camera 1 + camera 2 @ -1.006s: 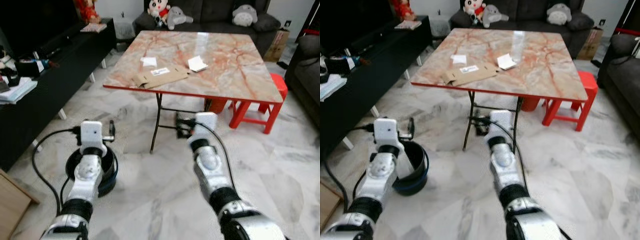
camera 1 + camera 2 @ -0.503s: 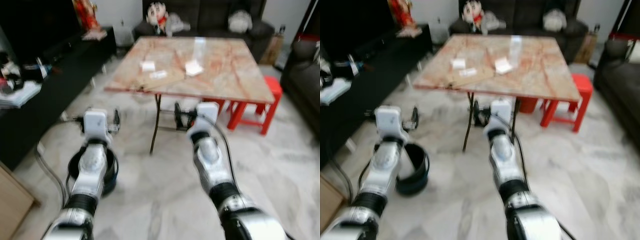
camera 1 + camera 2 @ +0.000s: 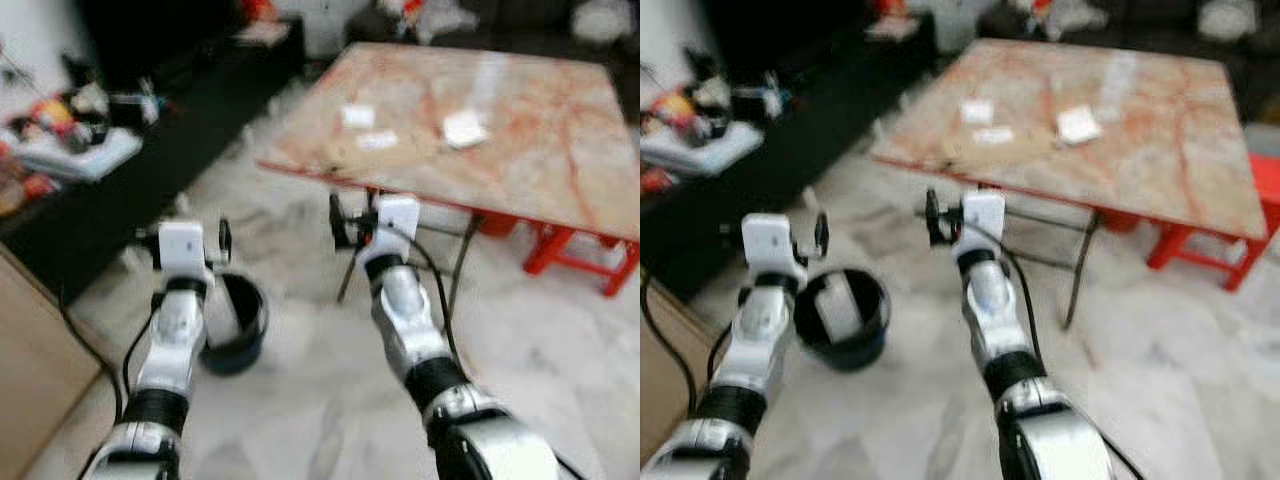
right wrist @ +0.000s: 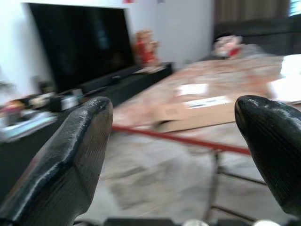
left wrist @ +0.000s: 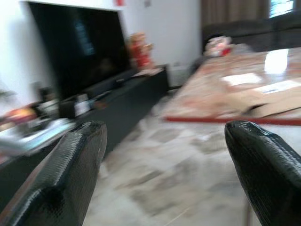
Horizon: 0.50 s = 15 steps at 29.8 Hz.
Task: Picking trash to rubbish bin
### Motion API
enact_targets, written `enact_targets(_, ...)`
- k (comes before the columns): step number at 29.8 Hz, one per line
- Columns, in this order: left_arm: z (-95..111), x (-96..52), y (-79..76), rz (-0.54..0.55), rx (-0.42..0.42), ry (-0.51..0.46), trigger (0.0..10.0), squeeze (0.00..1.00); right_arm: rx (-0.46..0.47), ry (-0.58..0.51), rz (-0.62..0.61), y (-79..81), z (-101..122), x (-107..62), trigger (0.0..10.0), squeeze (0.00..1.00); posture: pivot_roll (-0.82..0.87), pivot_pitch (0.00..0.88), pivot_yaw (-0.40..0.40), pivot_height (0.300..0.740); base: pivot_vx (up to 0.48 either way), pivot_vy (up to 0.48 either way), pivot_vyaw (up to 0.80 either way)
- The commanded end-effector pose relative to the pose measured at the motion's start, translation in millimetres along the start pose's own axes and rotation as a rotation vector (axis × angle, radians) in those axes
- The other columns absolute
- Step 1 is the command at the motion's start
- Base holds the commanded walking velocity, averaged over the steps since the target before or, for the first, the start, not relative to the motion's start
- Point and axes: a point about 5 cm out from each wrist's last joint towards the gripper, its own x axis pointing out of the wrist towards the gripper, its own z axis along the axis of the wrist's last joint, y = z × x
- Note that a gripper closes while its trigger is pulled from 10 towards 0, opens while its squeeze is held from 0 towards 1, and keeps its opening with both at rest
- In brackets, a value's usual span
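A black rubbish bin point(image 3: 234, 322) stands on the marble floor, just right of my left forearm. On the marble-topped table point(image 3: 560, 170) lie a flat brown cardboard piece point(image 4: 197, 113), a folded white paper point(image 3: 465, 128) and a small white paper point(image 3: 358, 116). My left gripper point(image 5: 164, 136) is open and empty, held up above the floor beside the bin. My right gripper point(image 4: 171, 113) is open and empty too, raised in front of the table's near edge. The views are blurred.
A long black TV bench point(image 3: 150, 150) with clutter runs along the left. A red stool point(image 3: 590, 262) stands under the table's right side. A wooden panel point(image 3: 30, 370) is at the lower left. A black cable point(image 3: 85, 345) loops from my left arm.
The whole picture has swung right and blurred, so the camera moved. The bin now shows right of my left arm. Both grippers keep their raised, open pose.
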Motion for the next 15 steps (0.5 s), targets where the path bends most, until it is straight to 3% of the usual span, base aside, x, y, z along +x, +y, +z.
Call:
enact_targets(1, 5.7, 2.3, -4.5, -0.021, 0.002, -0.022, 10.0, 0.0, 0.004, -0.013, -0.013, -3.5, 3.8, 1.6, 10.0, 0.0, -0.03, 0.006, 0.023, 0.74, 0.45, 0.0, 0.0)
enact_targets(15, 6.5, 2.7, -4.5, -0.022, 0.002, -0.022, 10.0, 0.0, 0.016, 0.004, -0.008, -2.1, 2.2, 1.7, 10.0, 0.0, -0.03, 0.006, 0.022, 0.74, 0.452, 0.0, 0.0)
